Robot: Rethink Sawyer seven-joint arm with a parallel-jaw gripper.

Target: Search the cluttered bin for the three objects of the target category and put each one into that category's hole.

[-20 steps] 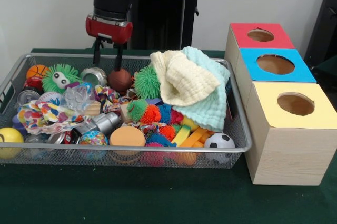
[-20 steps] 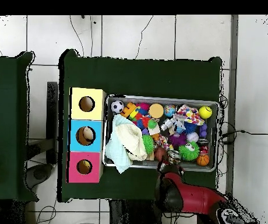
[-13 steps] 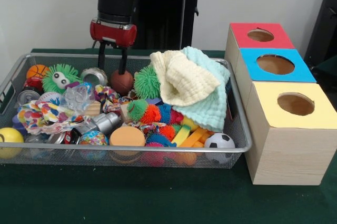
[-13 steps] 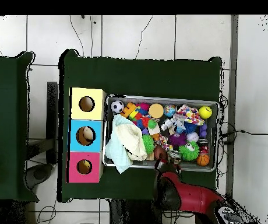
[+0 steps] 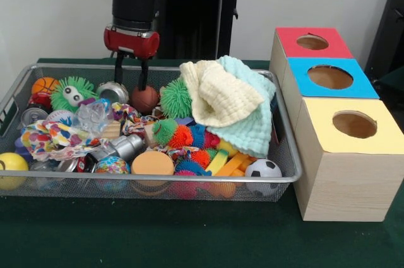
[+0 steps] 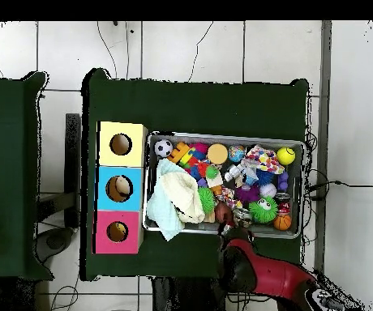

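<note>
My gripper (image 5: 131, 82) hangs open over the back of the wire mesh bin (image 5: 158, 180). One finger (image 5: 144, 77) comes down onto the top of a brown ball (image 5: 145, 99); the other finger stands beside a silver can (image 5: 112, 91). Nothing is held between them. The bin also holds a small basketball (image 5: 44, 85), a yellow ball (image 5: 11, 166), a soccer ball (image 5: 263, 170) and a globe-patterned ball (image 5: 112, 166). Three boxes with holes stand to the right: red (image 5: 312, 42), blue (image 5: 331, 77), yellow (image 5: 353, 126). In the overhead view the arm (image 6: 255, 271) covers the gripper beside the brown ball (image 6: 222, 213).
Cream and mint cloths (image 5: 227, 101) are heaped in the bin's right half. A green fuzzy toy with eyes (image 5: 72, 93), spiky rubber balls (image 5: 177, 98), a patterned rag (image 5: 53, 137) and an orange disc (image 5: 152, 163) crowd the bin. The boxes (image 6: 118, 188) adjoin the bin's side.
The gripper shifted slightly right, then back left, and sank a little. It stays open over the brown ball, which has barely moved.
</note>
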